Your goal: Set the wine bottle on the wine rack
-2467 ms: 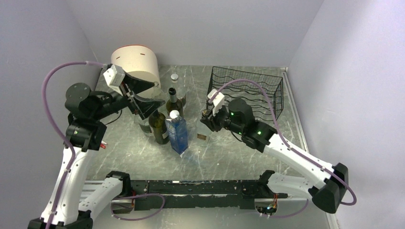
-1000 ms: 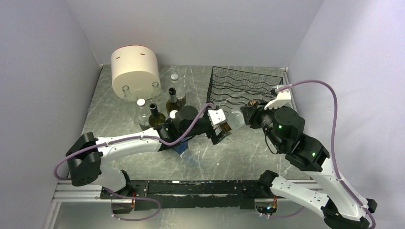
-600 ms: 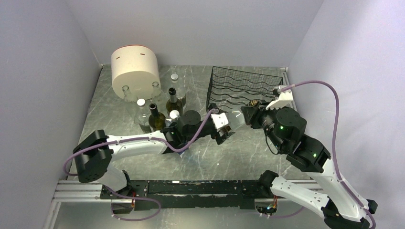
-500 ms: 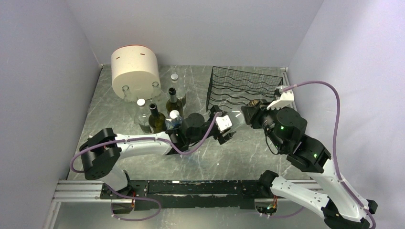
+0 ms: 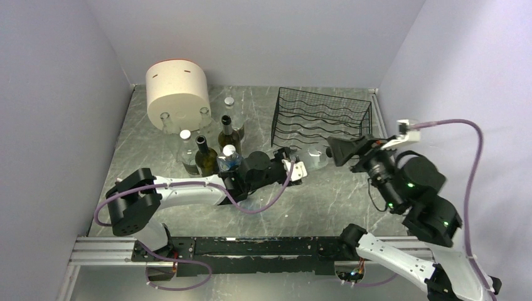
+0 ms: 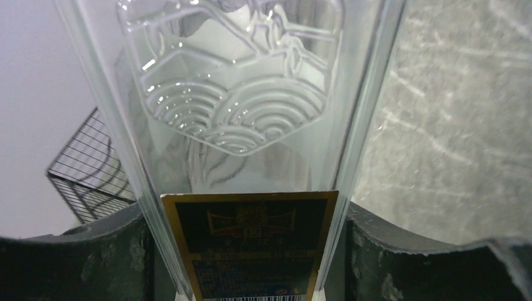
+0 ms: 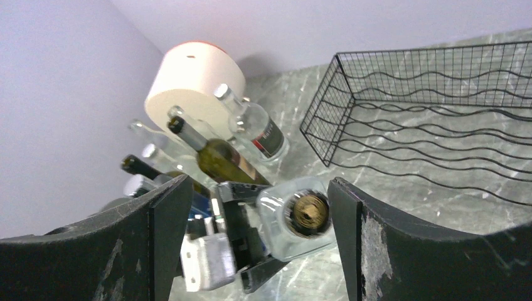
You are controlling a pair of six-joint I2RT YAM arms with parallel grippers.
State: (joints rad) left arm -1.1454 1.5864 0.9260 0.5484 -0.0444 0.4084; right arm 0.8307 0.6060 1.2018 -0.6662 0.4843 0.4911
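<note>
The wine bottle (image 5: 315,157) is clear, square-sided glass with a cork, and it lies roughly level just in front of the black wire wine rack (image 5: 323,116). My left gripper (image 5: 295,165) is shut on its body. In the left wrist view the bottle (image 6: 241,94) fills the frame, with a dark finger (image 6: 75,263) pressed against each side by the gold-edged label (image 6: 251,248). My right gripper (image 5: 344,150) stands open to the bottle's right. In the right wrist view its fingers (image 7: 389,244) are apart, and the corked mouth (image 7: 306,214) lies between them untouched.
A cream cylindrical container (image 5: 178,88) stands at the back left. Several upright bottles (image 5: 205,157) and a blue one (image 5: 229,164) crowd the table's left middle behind my left arm. The rack (image 7: 439,119) sits against the right wall.
My right gripper opened, let go of the bottle's neck and drew back to the right. My left gripper closed on the bottle's body.
</note>
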